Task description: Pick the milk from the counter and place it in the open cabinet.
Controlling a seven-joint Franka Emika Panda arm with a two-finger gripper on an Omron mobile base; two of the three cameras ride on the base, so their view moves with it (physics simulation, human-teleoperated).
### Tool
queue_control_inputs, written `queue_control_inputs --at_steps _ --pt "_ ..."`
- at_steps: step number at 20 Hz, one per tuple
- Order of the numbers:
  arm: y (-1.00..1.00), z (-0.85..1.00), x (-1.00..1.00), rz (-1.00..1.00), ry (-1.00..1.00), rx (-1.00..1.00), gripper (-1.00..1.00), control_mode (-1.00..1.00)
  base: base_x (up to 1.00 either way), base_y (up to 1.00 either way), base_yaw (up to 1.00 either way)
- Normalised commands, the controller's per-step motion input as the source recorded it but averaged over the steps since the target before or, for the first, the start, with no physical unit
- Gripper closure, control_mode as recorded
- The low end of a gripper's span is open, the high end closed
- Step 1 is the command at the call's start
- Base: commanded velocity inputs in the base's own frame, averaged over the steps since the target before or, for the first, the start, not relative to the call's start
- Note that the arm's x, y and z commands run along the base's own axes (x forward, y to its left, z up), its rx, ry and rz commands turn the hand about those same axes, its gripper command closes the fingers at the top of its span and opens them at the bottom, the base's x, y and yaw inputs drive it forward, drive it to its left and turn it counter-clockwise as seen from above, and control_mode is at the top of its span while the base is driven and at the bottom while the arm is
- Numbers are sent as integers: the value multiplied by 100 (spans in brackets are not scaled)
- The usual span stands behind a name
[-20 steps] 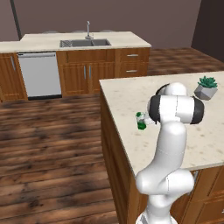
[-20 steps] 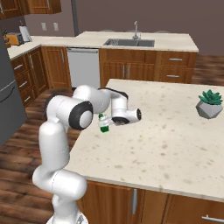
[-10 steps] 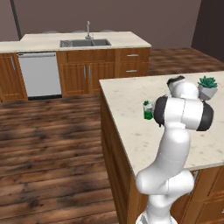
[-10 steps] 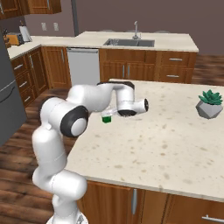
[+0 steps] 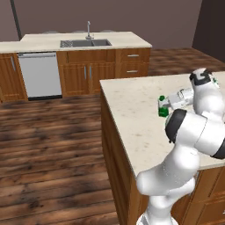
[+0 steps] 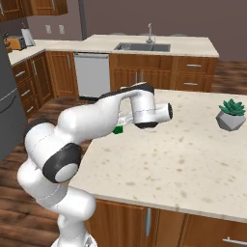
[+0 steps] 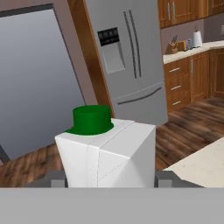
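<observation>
My gripper (image 5: 169,104) is shut on the milk (image 5: 163,111), a small white carton with a green cap and a green lower band. It holds the carton upright, low over the left part of the counter (image 5: 132,110). In the hand view the milk (image 7: 109,148) stands close up between the fingertips (image 7: 164,178), cap upward. From the right base view the arm covers most of the milk (image 6: 117,129), so just its green band peeks out above the counter (image 6: 193,159). The open cabinet is out of view.
A spiky potted plant (image 6: 231,115) sits at the counter's far right. Behind it runs a second counter with a steel sink (image 5: 85,43) and a dishwasher (image 5: 41,74). A steel fridge (image 7: 131,57) stands ahead of the hand. Wooden floor lies to the left.
The arm has carried the milk from near the counter's left edge further in over the top and slightly upward. The hand has turned to face the fridge.
</observation>
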Motion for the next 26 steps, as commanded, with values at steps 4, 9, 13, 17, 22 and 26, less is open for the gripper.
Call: queue_control_inputs --at_steps 4,9,13,17,22,26 --pt "0 88 -78 -3 0 0 100 -100 0 0 0" --pt "0 68 -64 -1 0 0 100 -100 0 0 0" --pt "1 72 -57 -3 0 0 100 -100 0 0 0" --pt "0 79 -67 -2 0 0 100 -100 0 0 0" --pt "-2 57 -52 0 -1 0 100 -100 0 0 0" --pt "0 31 -47 0 -6 0 100 -100 0 0 0"
